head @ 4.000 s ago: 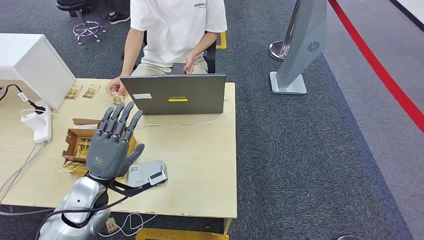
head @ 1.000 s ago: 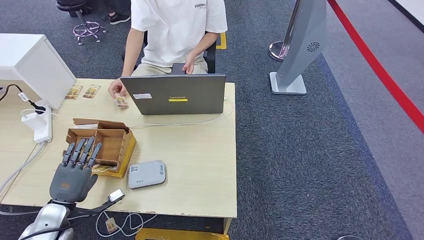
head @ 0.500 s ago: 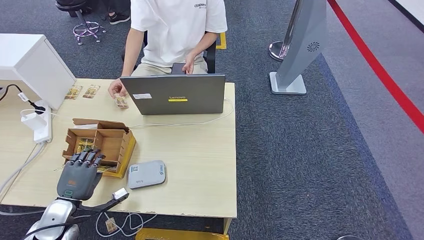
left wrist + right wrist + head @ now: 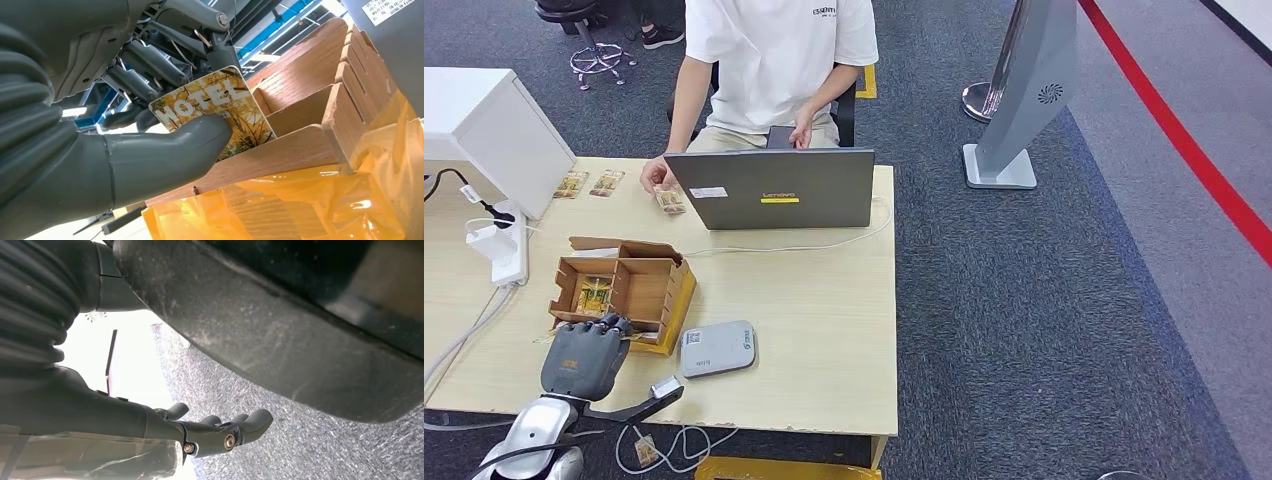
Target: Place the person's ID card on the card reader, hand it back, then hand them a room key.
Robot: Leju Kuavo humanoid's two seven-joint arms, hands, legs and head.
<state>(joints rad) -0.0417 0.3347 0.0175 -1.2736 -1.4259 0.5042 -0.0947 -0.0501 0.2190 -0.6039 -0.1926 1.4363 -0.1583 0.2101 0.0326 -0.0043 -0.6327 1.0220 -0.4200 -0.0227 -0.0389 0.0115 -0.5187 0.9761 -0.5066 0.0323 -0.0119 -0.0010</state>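
Room key (image 4: 215, 112) (yellow, "HOTEL" print) pinched by left robot hand (image 4: 584, 358) at near edge of cardboard box (image 4: 639, 285) on desk (image 4: 824, 330). Card reader (image 4: 717, 348) just right of box. Right robot hand (image 4: 220, 432) hanging over carpet, holding nothing, fingers loosely apart.

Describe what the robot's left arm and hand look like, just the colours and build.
The left arm is silver metal with thin black cables along it. The left hand is matte grey with darker fingers and a small orange marking on its back; the wrist view shows a ribbed grey cover and thick grey thumb.
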